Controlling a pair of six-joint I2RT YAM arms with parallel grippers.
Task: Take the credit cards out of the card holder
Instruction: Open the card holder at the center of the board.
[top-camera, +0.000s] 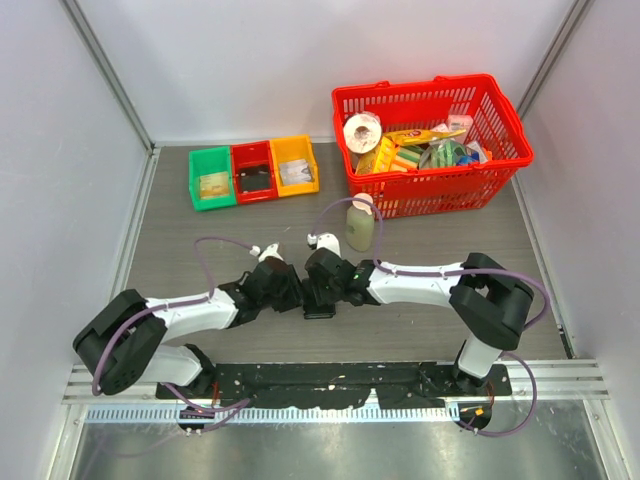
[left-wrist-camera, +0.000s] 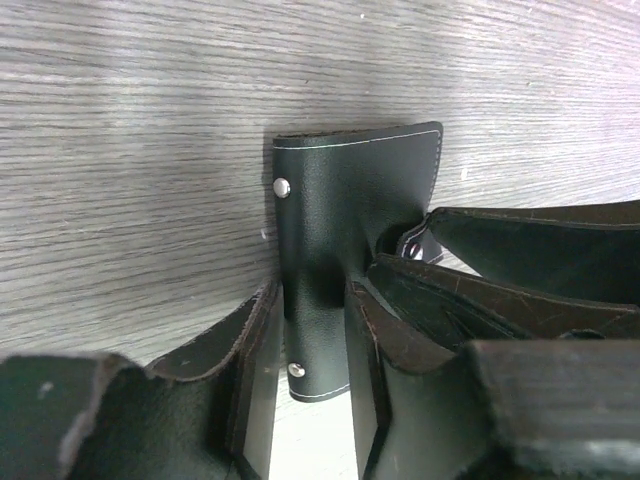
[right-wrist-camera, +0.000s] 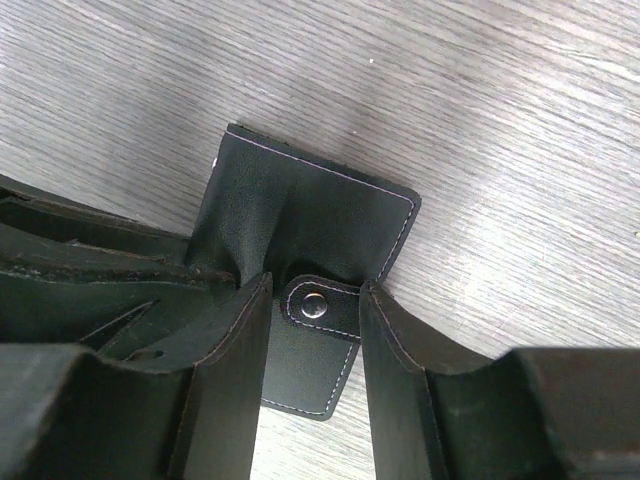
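Wallet (right-wrist-camera: 300, 215) shut, flat on bench (right-wrist-camera: 500, 150) between claws. Left claw (left-wrist-camera: 310, 300) part-open astride one edge; right claw (right-wrist-camera: 315, 290) part-open astride clasp tab (right-wrist-camera: 318, 305), empty.

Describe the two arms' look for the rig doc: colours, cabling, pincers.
Both alike: left arm and right arm have white links, bulky black joint housings and a purple cable looping alongside. The left pincer and right pincer each have two flat black fingers with worn, scuffed edges.
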